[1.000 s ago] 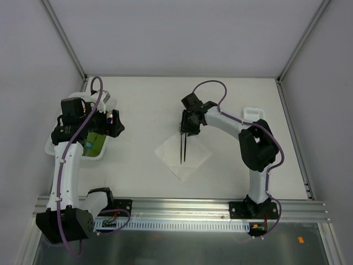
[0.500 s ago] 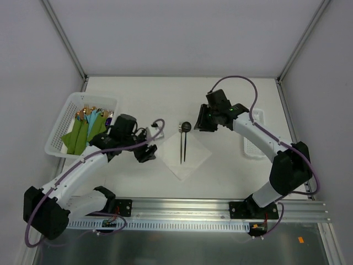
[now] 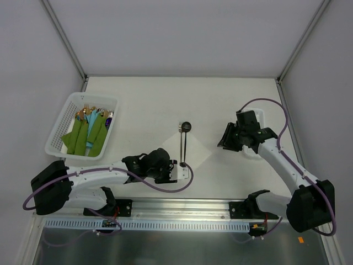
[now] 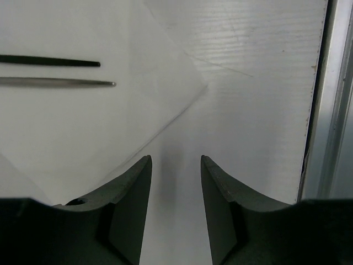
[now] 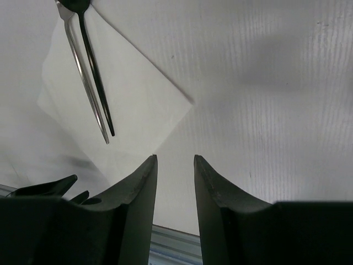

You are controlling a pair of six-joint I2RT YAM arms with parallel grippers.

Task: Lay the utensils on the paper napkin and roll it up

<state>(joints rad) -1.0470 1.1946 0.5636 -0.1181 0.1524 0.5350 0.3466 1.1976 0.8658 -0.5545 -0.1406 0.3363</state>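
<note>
Top view, paper napkin: a thin, plain white square, lying flat near the middle of the desk, with one corner toward the arms.
Top view, utensils: the black spoon and the thin fork lie side by side on the napkin, very close together. The round bowl and the tines reach over its far corner.
Top view, left gripper: low at the near left edge of the napkin, hiding a part of it.
Top view, right gripper: to the right of the napkin and apart from it, just beside a white tray.
Top view, basket: at the far left, with green cloths inside.
Left wrist, left gripper: the fingers stand apart with only bare desk between them. The napkin edge passes behind the left finger.
Left wrist, utensils: both handle ends rest on the napkin. The spoon looks dark, the fork looks grey.
Right wrist, right gripper: the fingers stand apart and hold nothing, above bare desk.
Right wrist, napkin: ahead to the left, with the fork and the spoon across it. The handle ends stay inside its edge.
</note>
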